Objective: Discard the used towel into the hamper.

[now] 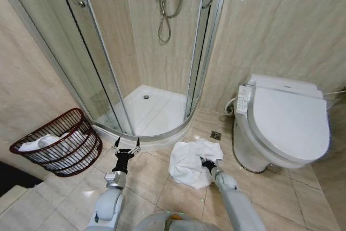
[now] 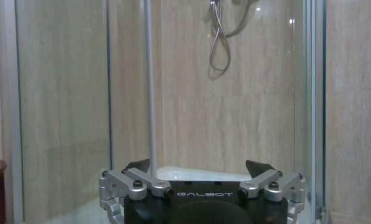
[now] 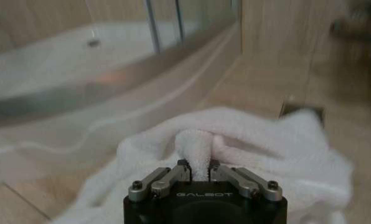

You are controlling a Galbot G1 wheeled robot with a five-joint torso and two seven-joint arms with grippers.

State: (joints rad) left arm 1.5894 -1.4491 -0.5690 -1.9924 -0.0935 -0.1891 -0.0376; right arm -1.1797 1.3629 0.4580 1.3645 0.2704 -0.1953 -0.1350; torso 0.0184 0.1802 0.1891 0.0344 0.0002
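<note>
Bathroom floor point(image 1: 162, 187) | towel point(image 1: 189, 160) pinched in right gripper point(image 1: 206, 162) | hamper point(image 1: 65, 142) far left

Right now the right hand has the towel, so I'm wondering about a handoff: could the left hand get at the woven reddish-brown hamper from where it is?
Probably yes. The open left hand hovers over bare floor tiles, beside the woven reddish-brown hamper, with nothing between them.

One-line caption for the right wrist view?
Right gripper shut on a fold of the towel on the floor beside the shower tray.

A glass shower stall point(image 1: 135, 52) stands left of a white toilet point(image 1: 284, 120).
</note>
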